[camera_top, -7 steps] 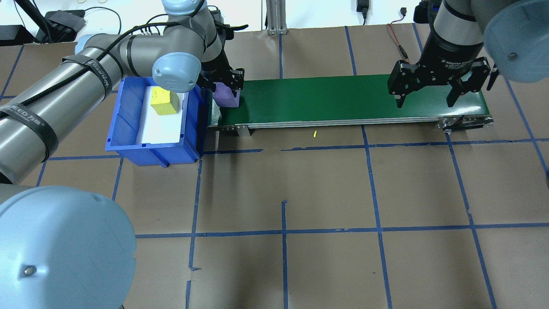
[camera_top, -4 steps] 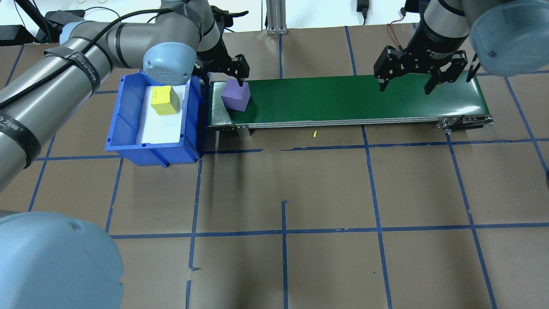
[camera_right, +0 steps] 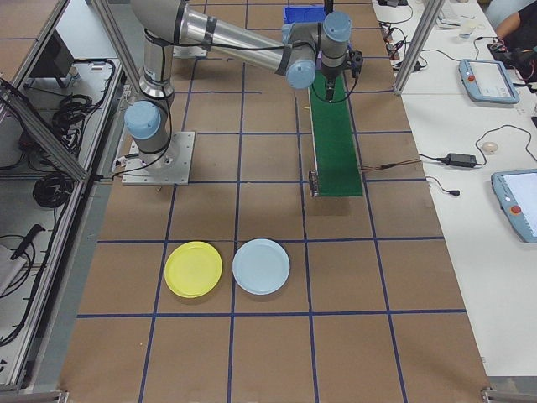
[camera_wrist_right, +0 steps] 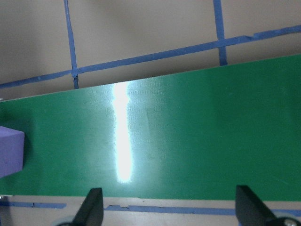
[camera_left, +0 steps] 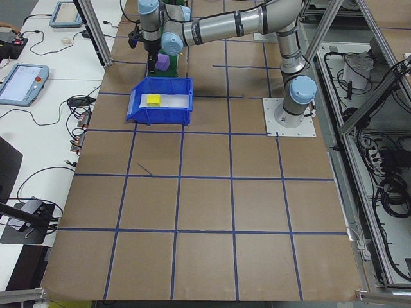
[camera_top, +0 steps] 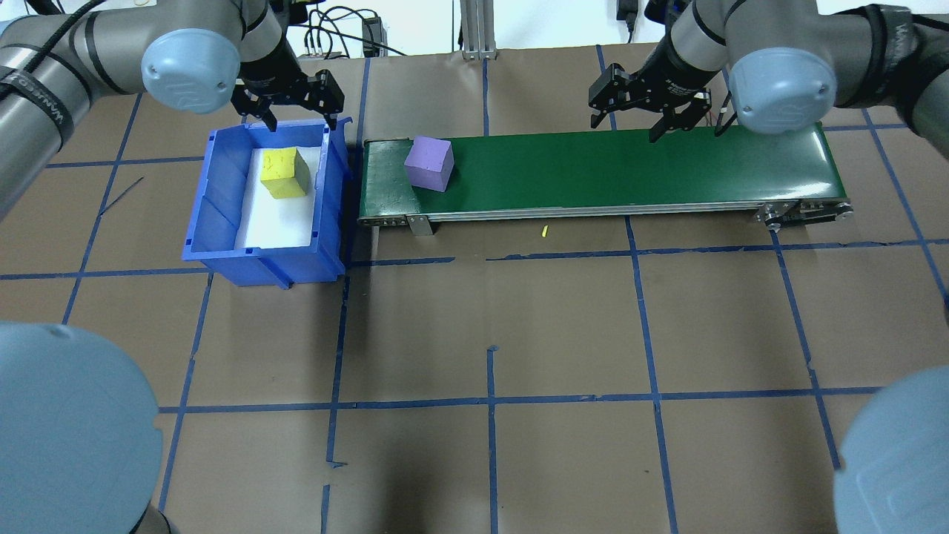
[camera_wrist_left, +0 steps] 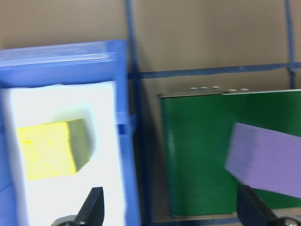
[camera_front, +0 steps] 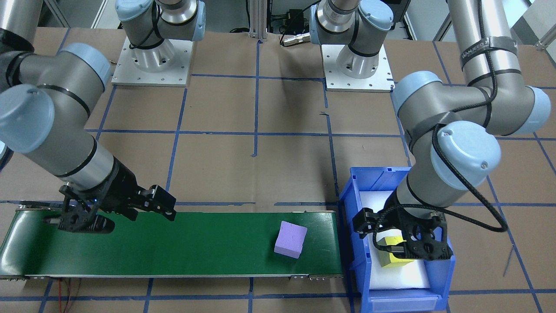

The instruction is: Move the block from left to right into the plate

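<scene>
The purple block (camera_top: 429,164) sat free on the left end of the green belt (camera_top: 630,174); nothing held it. The left gripper (camera_top: 295,102) hung open and empty over the far edge of the blue bin (camera_top: 222,211), where a yellow block (camera_top: 285,172) lay; the right gripper (camera_top: 643,101) hung open over the belt's middle.

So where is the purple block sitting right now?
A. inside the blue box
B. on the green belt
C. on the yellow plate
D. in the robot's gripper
B. The purple block rests on the green belt near its end beside the blue box, and neither gripper touches it; the box holds only the yellow block.
</scene>
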Motion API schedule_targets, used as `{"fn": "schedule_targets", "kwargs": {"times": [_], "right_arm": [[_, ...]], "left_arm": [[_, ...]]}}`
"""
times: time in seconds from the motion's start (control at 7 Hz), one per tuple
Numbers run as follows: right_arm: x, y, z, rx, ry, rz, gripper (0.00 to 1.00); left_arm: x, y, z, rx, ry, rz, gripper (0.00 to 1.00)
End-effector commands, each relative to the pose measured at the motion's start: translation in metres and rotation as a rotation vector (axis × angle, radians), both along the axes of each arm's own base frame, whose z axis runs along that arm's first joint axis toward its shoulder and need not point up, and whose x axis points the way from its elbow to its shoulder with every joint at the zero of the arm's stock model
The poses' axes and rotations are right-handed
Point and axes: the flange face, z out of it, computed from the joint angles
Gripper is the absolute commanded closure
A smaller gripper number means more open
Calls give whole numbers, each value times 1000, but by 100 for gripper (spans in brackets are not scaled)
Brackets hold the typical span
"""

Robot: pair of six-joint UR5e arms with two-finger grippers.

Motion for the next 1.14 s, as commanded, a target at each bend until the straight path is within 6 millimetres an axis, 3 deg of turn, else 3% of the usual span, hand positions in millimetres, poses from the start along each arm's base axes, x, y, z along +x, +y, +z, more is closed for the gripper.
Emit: {"fn": "schedule_targets", "kwargs": {"times": [0.0, 0.14, 0.43, 0.57, 0.71, 0.86, 1.0], "right_arm": [[9, -44, -26, 7, -114, -51, 0], [12, -51, -48, 28, -159, -97, 2], [14, -50, -59, 46, -190, -118, 1], [14, -50, -59, 44, -183, -118, 0], [13, -49, -62, 50, -181, -118, 0], [14, -45, -67, 61, -181, -119, 0], [14, -44, -68, 71, -183, -136, 0]], "left_arm": [[51, -20, -48, 8, 4, 19, 0], [56, -22, -55, 14, 4, 25, 0], [69, -18, -86, 65, 16, 57, 0], [69, -16, -105, 79, 15, 61, 8], [69, -16, -107, 84, 16, 62, 46], [70, -17, -100, 70, 17, 68, 62], [71, -19, -83, 47, 8, 68, 66]]}}
